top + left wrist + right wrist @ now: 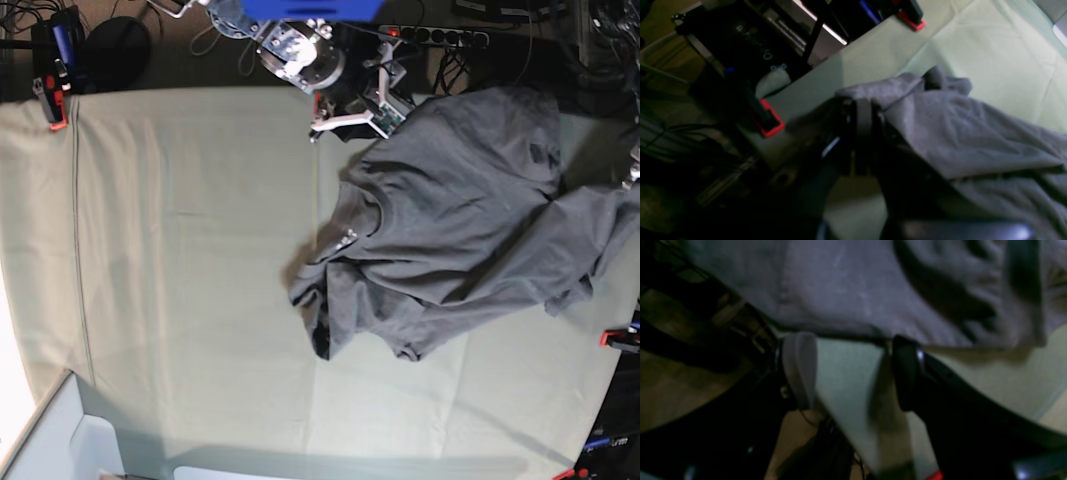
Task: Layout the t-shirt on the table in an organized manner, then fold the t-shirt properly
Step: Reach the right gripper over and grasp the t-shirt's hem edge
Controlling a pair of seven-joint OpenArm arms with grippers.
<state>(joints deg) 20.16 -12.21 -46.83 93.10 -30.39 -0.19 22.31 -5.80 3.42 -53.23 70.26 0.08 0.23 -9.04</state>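
T-shirt: I see the grey t-shirt (455, 215) lying crumpled on the right half of the table (190, 280), its collar facing the middle.
Left gripper: my left gripper (862, 133) is pinched tight on a corner of the t-shirt, close to the table edge by a red clip (770, 121).
Right gripper: my right gripper (853, 370) is partly open with nothing in it, right by the shirt's edge at the far side of the table.

t-shirt (450, 230) on desk (180, 280), bunched over right half in base view, one side trailing to right edge. collar toward desk middle. clips (55, 110) at desk edges: one far-left corner, others lower right.
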